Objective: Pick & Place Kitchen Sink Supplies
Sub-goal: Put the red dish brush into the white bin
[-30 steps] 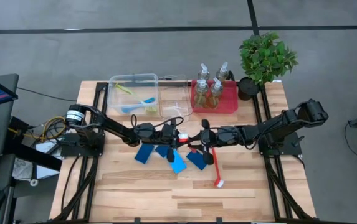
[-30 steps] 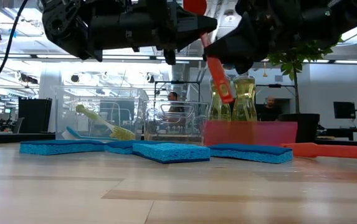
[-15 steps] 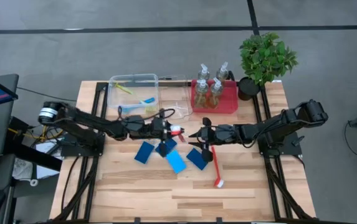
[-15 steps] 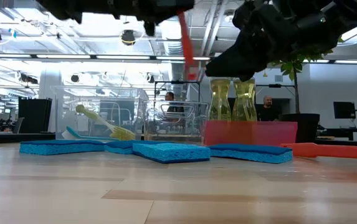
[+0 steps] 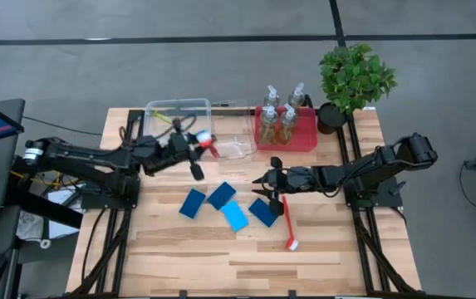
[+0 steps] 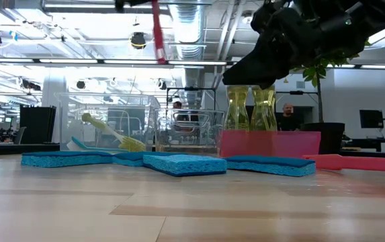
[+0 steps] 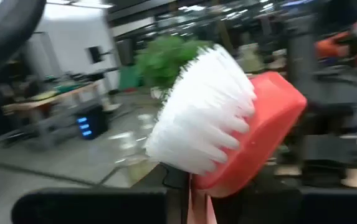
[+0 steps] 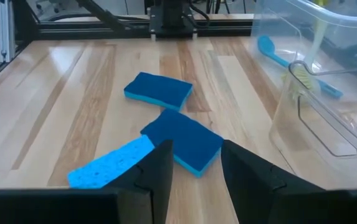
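My left gripper (image 5: 198, 148) is raised beside the big clear bin (image 5: 179, 106), shut on a red brush whose white-bristled head (image 7: 218, 134) fills the left wrist view. In the low view its red handle (image 6: 157, 32) hangs down. My right gripper (image 5: 271, 181) (image 8: 195, 167) hovers open over the table's middle, above several flat blue sponges (image 5: 221, 196) (image 8: 183, 139) lying on the wood. A second red brush (image 5: 290, 218) lies flat to their right. Clear pump bottles (image 5: 277, 116) of yellow-green liquid stand in the red tray (image 5: 306, 137). A green brush (image 6: 111, 134) and a blue brush (image 8: 285, 55) lie in the bin. My left gripper pinches the red brush between its two fingers on the neck (image 7: 198, 202) just behind the head. The bristled head sticks out past the fingertips. The brush is lifted clear of the table, and its handle hangs down below the gripper.
A smaller clear bin (image 5: 236, 147) sits between the big bin and the red tray. A potted green plant (image 5: 355, 76) stands at the far right corner. Bare wood spans the near half of the table (image 5: 221, 257). People show in the room beyond.
My left gripper, keeping the red brush, has risen and travelled from the table's middle toward the left and far edge, ending next to the big bin. The brush went with it, and its handle swung from slanting to nearly upright. The sponges stayed put.
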